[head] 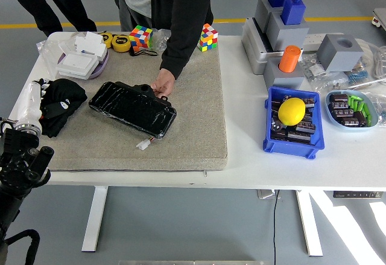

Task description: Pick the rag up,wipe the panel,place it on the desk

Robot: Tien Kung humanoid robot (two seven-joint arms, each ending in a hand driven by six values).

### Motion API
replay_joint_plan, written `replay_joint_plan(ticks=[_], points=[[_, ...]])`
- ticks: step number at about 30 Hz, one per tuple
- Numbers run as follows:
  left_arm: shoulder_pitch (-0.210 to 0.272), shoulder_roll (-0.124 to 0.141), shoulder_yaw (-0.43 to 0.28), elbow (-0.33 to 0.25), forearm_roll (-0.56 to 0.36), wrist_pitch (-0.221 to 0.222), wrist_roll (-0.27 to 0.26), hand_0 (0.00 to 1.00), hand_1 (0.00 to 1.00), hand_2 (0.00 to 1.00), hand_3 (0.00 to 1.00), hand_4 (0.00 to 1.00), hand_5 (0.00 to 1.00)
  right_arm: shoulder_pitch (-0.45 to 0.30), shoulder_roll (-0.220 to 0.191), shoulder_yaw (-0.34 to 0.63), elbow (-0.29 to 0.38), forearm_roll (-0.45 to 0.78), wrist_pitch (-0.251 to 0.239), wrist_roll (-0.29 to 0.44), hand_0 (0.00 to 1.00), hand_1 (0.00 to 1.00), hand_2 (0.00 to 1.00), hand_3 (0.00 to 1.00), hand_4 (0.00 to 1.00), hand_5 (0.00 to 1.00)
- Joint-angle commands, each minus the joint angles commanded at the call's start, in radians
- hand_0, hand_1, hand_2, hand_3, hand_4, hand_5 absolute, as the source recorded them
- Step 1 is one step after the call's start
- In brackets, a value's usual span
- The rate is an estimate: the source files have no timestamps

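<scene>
Head view: the left robot hand (pixel 41 99) reaches in from the left edge over the left end of the surface (pixel 253 156), its white forearm running back toward the near-left corner. The black rag (pixel 60 105) lies bunched on the left part of the grey mat (pixel 193 120), right against this robot hand; the pale fingers (pixel 40 86) touch the rag's left side, but whether they are closed on the cloth or merely resting against it cannot be told. The right robot hand is out of sight.

Just right of the rag, the glossy black panel (pixel 133 108) lies slanted on the mat, its left end close to the rag and a small white connector sticking out at its near right corner. A person at the far side presses a hand (pixel 162 84) on the panel's far edge.

The rag sits close to the mat's left edge, with the surface's left edge just beyond. Bare mat is open near of the rag and panel, up to the mat's near edge, and more lies right of the panel. Far of the rag stands a white box (pixel 81 60) on a purple tray. The blue bin (pixel 292 123) with a lemon sits well apart on the right.
</scene>
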Motion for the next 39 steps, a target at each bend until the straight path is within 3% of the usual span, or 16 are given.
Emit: replay_joint_plan(ticks=[1, 5, 9, 13, 19, 30, 34, 39], points=[[0.004, 0.002, -0.006, -0.012, -0.005, 0.003, -0.001, 0.263, 0.268, 0.328, 0.563, 0.571, 0.002, 0.0, 0.0, -0.001, 0.0, 0.0, 0.0, 0.0, 0.533, 0.557, 0.49, 0.519, 0.877, 0.365], [0.015, 0.011, 0.004, -0.073, -0.043, 0.014, -0.015, 0.263, 0.268, 0.328, 0.563, 0.571, 0.002, -0.003, 0.0, 0.002, 0.0, -0.002, -0.001, 0.001, 0.533, 0.557, 0.49, 0.519, 0.877, 0.365], [0.021, 0.022, 0.092, -0.149, -0.102, 0.013, -0.035, 0.253, 0.242, 0.29, 0.564, 0.58, 0.002, -0.005, 0.001, 0.001, 0.0, -0.004, -0.001, 0.001, 0.534, 0.558, 0.491, 0.519, 0.877, 0.364], [0.016, 0.013, 0.188, -0.186, -0.128, 0.007, -0.037, 0.25, 0.241, 0.288, 0.564, 0.593, 0.002, -0.003, 0.004, -0.005, 0.001, 0.003, 0.0, 0.002, 0.534, 0.557, 0.491, 0.521, 0.876, 0.364], [-0.013, -0.015, 0.239, -0.147, -0.118, 0.001, -0.036, 0.249, 0.235, 0.273, 0.564, 0.594, 0.002, -0.002, 0.003, -0.009, 0.0, 0.006, 0.0, 0.002, 0.538, 0.557, 0.491, 0.521, 0.876, 0.364], [-0.054, -0.047, 0.195, -0.043, -0.081, 0.0, -0.047, 0.247, 0.232, 0.272, 0.565, 0.594, 0.002, -0.005, 0.004, -0.009, -0.001, 0.005, 0.0, 0.001, 0.536, 0.557, 0.491, 0.52, 0.875, 0.363], [-0.051, -0.05, 0.202, -0.041, -0.087, -0.003, -0.046, 0.246, 0.232, 0.272, 0.565, 0.592, 0.002, -0.005, 0.004, -0.013, 0.0, 0.009, 0.001, 0.002, 0.535, 0.557, 0.491, 0.52, 0.875, 0.362], [-0.038, -0.045, 0.245, -0.078, -0.122, -0.005, -0.049, 0.243, 0.232, 0.273, 0.565, 0.592, 0.002, -0.006, 0.003, -0.017, 0.002, 0.013, 0.003, 0.003, 0.533, 0.557, 0.491, 0.521, 0.875, 0.362]])
